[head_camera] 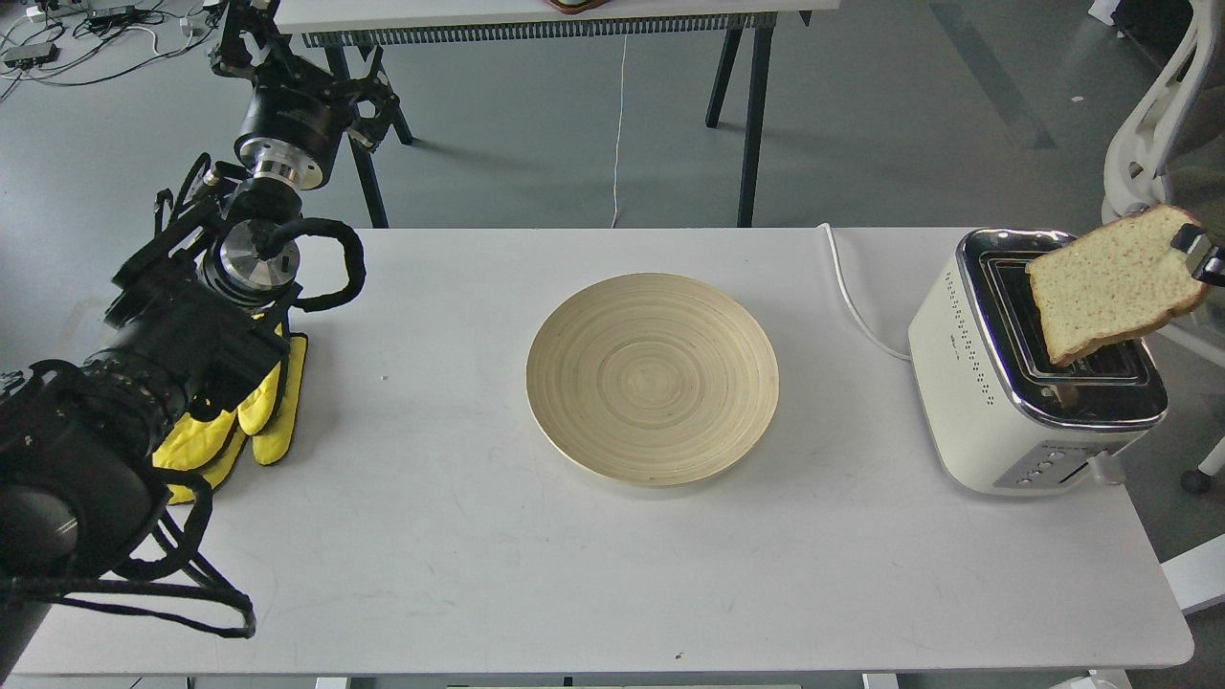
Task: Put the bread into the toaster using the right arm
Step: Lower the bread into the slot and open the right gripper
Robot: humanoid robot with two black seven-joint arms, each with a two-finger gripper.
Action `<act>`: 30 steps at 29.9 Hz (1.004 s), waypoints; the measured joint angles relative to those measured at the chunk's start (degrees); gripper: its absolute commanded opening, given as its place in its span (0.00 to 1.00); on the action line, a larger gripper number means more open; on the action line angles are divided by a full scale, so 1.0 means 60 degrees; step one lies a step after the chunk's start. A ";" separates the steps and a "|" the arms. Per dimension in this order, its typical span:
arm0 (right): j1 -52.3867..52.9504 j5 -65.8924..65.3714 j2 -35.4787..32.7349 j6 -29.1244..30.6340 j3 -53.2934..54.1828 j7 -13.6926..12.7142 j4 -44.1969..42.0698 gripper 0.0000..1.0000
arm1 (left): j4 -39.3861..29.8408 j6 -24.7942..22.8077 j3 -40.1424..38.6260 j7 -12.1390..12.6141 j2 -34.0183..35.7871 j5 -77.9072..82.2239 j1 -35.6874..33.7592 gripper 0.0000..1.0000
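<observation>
The bread (1110, 285), a pale speckled slice with a brown crust, hangs tilted just above the left slot of the cream-white toaster (986, 402) at the table's right end. My right gripper (1201, 254) enters at the right edge and is shut on the slice's upper right corner; most of that arm is out of view. The slice's lower corner is close over the slot opening. My left gripper (368, 100) is at the far left beyond the table's back edge, and its fingers cannot be told apart.
A round wooden plate (653, 378) sits mid-table. Yellow gloves (258, 411) lie under my left arm at the left. The toaster's white cord (847, 297) runs over the back edge. A white chair (1158, 124) stands at the right.
</observation>
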 measured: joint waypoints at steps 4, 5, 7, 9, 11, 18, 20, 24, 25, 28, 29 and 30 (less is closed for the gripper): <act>-0.0151 0.0003 0.0535 -0.0020 0.0011 0.0003 -0.0459 0.04 | -0.0005 0.0000 0.0000 0.0002 0.0000 0.0000 -0.0001 1.00; -0.0189 0.0003 0.0616 -0.0024 0.0011 0.0003 -0.0504 0.06 | -0.0005 0.0000 0.0000 0.0002 0.0000 0.0000 -0.0001 1.00; -0.0224 0.0011 0.0695 -0.0027 0.0021 0.0003 -0.0528 0.11 | -0.0005 0.0000 0.0000 0.0002 -0.0002 -0.0001 -0.0001 1.00; -0.0233 0.0020 0.0756 -0.0028 0.0031 0.0003 -0.0530 0.27 | -0.0005 0.0000 0.0000 0.0002 -0.0003 0.0000 0.0000 1.00; -0.0233 0.0029 0.0813 -0.0029 0.0059 0.0003 -0.0509 0.51 | -0.0005 0.0000 0.0000 0.0002 -0.0004 0.0000 -0.0001 1.00; -0.0232 0.0083 0.1020 -0.0033 0.0269 0.0094 -0.0432 0.99 | 0.0004 0.0000 0.0000 0.0002 -0.0004 0.0000 -0.0009 1.00; -0.0226 0.0110 0.1096 -0.0042 0.0525 0.0142 -0.0425 0.99 | 0.0003 0.0000 0.0000 0.0002 -0.0004 0.0000 -0.0010 1.00; -0.0218 0.0199 0.1282 -0.0059 0.1503 0.0160 -0.0410 0.99 | -0.0003 0.0000 0.0000 0.0002 -0.0005 0.0000 -0.0010 1.00; -0.0217 0.0304 0.1409 -0.0062 0.1809 0.0162 -0.0423 0.99 | -0.0004 0.0000 0.0000 0.0002 -0.0005 0.0000 -0.0010 1.00; -0.0217 0.1333 0.1861 -0.0050 0.2769 0.0163 -0.0526 1.00 | -0.0006 0.0000 0.0000 0.0002 -0.0004 0.0000 -0.0010 1.00; -0.0219 0.1830 0.1999 -0.0031 0.3043 0.0164 -0.0559 1.00 | -0.0006 0.0000 0.0000 0.0002 -0.0005 0.0000 -0.0010 1.00; -0.0224 0.2411 0.2172 -0.0007 0.3339 0.0163 -0.0630 1.00 | -0.0006 0.0000 0.0000 0.0002 -0.0004 0.0000 -0.0010 1.00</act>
